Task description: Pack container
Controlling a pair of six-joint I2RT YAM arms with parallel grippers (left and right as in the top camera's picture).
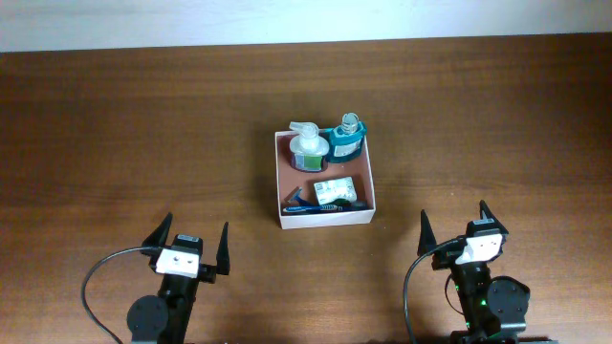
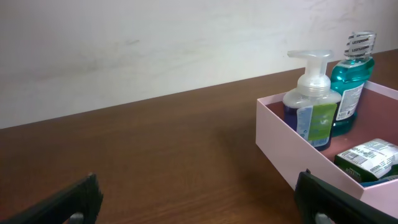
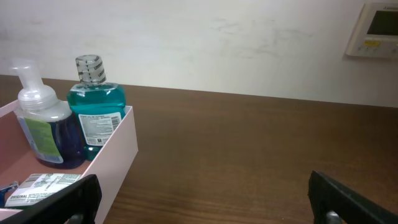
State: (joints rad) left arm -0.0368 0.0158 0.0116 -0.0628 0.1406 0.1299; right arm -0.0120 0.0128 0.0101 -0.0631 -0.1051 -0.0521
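1. The left jaws stand wide with nothing between them, well above the counter [image 1: 124, 124].
2. The right jaws are equally wide and empty.
3. The container [image 1: 327, 220] sits on the counter ahead of both, right of the left jaws and left of the right jaws, well apart from each.
4. Inside, a pump bottle [image 1: 307, 148] and a teal bottle [image 1: 346, 139] stand upright at the wall farthest from the jaws (teal toward the right jaws). A labelled packet [image 1: 336, 189] lies nearer.

Container [image 1: 280, 182] matt, perhaps card; table [image 1: 124, 124] smooth wood; mouthwash bottle [image 1: 347, 139] clear plastic.
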